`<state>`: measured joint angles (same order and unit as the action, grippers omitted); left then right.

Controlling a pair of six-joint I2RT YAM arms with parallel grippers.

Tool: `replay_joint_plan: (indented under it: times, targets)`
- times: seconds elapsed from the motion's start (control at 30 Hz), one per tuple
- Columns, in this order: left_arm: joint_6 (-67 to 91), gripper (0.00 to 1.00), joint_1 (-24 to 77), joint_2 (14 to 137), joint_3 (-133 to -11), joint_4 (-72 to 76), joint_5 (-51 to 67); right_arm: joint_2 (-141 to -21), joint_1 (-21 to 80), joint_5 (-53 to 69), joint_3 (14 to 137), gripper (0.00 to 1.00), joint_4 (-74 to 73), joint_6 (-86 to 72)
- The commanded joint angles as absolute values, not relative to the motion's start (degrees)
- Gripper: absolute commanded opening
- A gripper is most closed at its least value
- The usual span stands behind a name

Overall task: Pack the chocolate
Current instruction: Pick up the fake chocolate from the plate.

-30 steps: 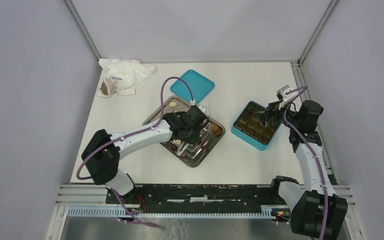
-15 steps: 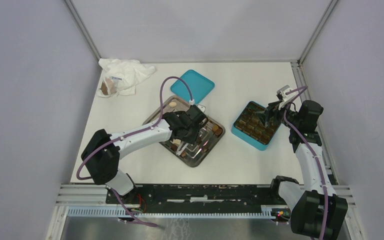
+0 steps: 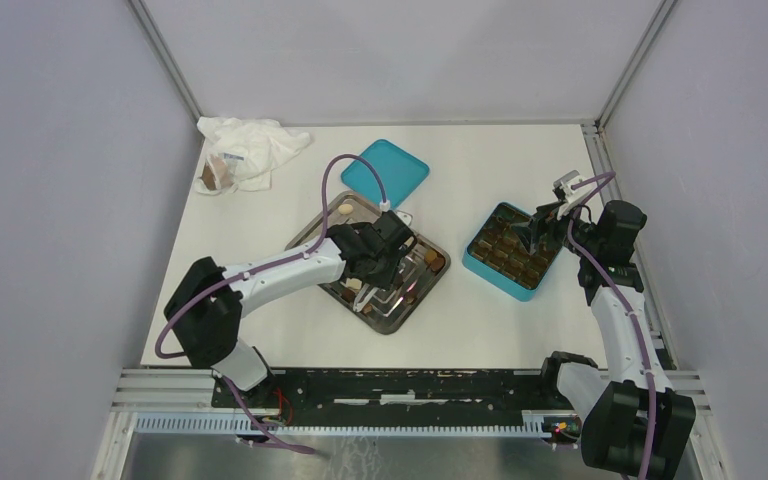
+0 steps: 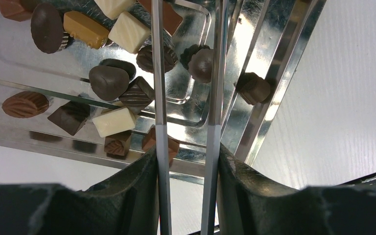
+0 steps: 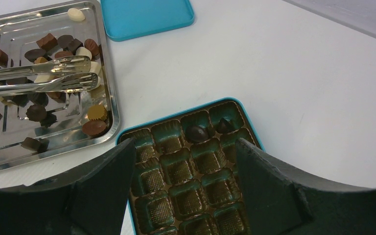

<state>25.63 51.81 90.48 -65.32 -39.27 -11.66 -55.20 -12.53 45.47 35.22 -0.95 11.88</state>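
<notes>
Several pieces of chocolate (image 4: 108, 82), dark, light brown and cream, lie in the steel tray (image 3: 392, 325). My left gripper (image 4: 187, 161) hangs over the tray, shut on a pair of metal tongs (image 4: 159, 73). The tong blades (image 5: 39, 73) stand slightly apart above the pieces, with nothing visibly pinched. My right gripper (image 5: 186, 166) hovers open and empty over the teal box (image 5: 176, 110). Most of its brown cells are empty. Two dark chocolates (image 5: 196, 132) sit in cells along its far row.
The teal lid (image 3: 385, 170) lies flat behind the tray. A crumpled white bag (image 3: 250, 150) with a brown lump sits at the far left corner. The box (image 3: 508, 250) stands to the right of the tray, with bare white table between them.
</notes>
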Motion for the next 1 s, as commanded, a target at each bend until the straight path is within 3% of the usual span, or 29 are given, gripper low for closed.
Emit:
replay_joint_plan:
  times: [0.0,0.8,0.97]
  targets:
    - [23.2,0.46,51.4,90.8,-67.2,-38.7,-12.3,-54.7,-12.8,46.8,35.4,0.8,0.1,12.4]
    - [23.1,0.44,51.5,93.0,-68.1,-39.0,-12.3,-54.6,-12.8,46.8,35.4,0.8,0.1,12.5]
    - [23.3,0.21,51.4,91.9,-68.0,-39.0,-12.3,-54.6,-12.8,46.8,35.4,0.8,0.1,12.5]
